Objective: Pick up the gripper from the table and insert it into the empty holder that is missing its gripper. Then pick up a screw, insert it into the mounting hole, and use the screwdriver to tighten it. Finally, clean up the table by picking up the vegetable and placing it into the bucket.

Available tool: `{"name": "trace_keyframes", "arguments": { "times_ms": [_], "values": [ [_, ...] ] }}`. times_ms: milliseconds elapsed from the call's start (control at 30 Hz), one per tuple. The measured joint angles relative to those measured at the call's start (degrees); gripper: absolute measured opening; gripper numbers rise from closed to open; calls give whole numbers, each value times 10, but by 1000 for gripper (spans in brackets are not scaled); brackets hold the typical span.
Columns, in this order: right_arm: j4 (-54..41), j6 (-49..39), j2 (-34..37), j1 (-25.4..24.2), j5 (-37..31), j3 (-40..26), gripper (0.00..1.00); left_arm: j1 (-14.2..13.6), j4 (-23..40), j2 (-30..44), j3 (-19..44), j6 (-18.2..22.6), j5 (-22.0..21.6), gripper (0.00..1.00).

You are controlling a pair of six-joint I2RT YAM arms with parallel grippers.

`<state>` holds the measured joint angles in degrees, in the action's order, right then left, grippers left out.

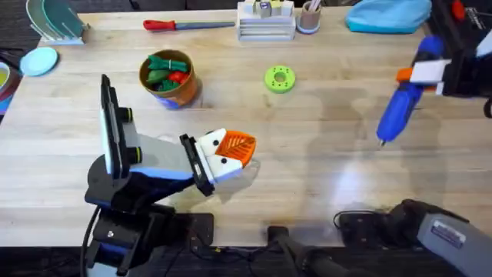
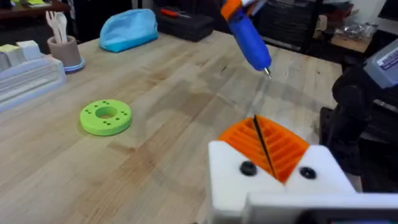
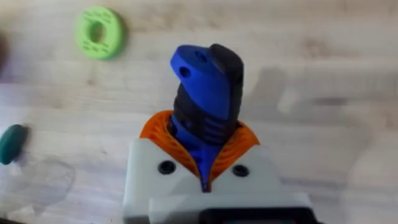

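Right gripper (image 3: 208,165) clamps the screwdriver (image 1: 400,111), held above the table's (image 1: 307,154) right side.
Left gripper (image 1: 234,150): orange pads pressed together, holding nothing, low over the table. Bucket (image 1: 167,77) holds green and red vegetables.

Green disc (image 1: 279,78) mid-table; red-handled file (image 1: 187,25), blue pouch (image 1: 388,15) at back.

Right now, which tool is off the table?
The chunky blue powered screwdriver, held in the right tool; the slim red-handled file lies flat at the far edge.

Vegetable (image 3: 12,143) cut off at right wrist view's edge.
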<state>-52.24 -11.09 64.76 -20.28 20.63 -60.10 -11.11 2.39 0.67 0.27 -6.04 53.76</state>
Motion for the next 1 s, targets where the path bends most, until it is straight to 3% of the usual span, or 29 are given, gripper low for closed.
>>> {"name": "trace_keyframes", "arguments": {
  "times_ms": [300, 533, 700, 833, 1000],
  "values": [
    [125, 58, -162, 106, 31, 5, 21, 0, 0, 0, 0, 0, 0, 10],
    [324, 161, -244, 242, 36, 118, 21, 0, 0, 0, 0, 0, 0, 10],
    [483, 221, -247, 374, 35, 192, 21, 0, 0, 0, 0, 0, 0, 10],
    [556, 240, -222, 481, 21, 202, 21, 0, 0, 0, 0, 0, 0, 10],
    [700, 249, -161, 577, 11, 203, 21, 0, 0, 0, 0, 0, 0, 10]
  ]
}}
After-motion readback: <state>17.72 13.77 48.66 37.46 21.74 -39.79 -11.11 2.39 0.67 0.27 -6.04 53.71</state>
